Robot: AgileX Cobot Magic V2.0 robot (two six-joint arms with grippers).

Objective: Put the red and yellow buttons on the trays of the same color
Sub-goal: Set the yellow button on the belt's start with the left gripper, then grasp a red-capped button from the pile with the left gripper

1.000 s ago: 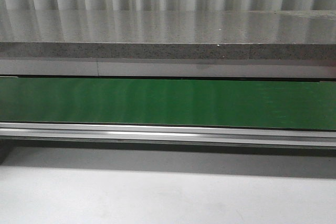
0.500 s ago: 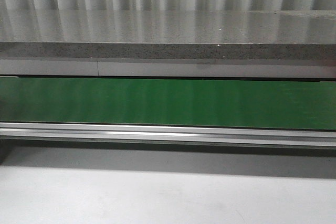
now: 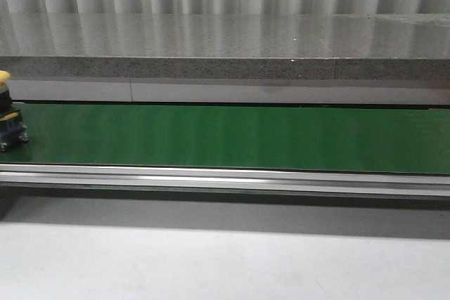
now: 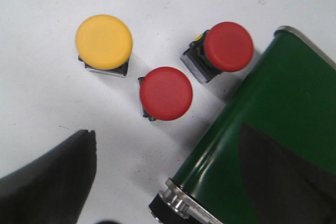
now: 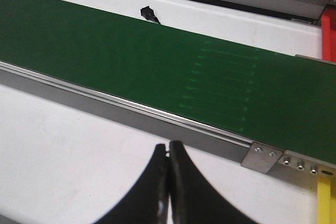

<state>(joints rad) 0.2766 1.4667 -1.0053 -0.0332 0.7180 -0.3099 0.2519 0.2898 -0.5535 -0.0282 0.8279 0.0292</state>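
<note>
Presently a yellow-capped button [image 3: 7, 114] rides on the green conveyor belt [image 3: 232, 138] at its far left end in the front view, cut off by the picture's edge. The belt runs the width of the white table [image 3: 225, 258], with a grey stone ledge [image 3: 225, 68] behind it.

From the left wrist camera, three more buttons stand on the white table surface beside the rounded end of the belt [image 4: 273, 124]: a yellow button [image 4: 104, 41], a red button [image 4: 166, 93] near it, and a second red button [image 4: 228, 46] tilted, just beside the belt's edge. The dark fingers [image 4: 52, 177] of the left tool are open; it grips nothing visible.

The right tool [image 5: 168, 182] has its fingers pressed together, empty, above the table near the belt's metal rail [image 5: 131, 108]. A red strip [image 5: 328, 35] and a yellow strip [image 5: 325, 200] show at that picture's edge.
</note>
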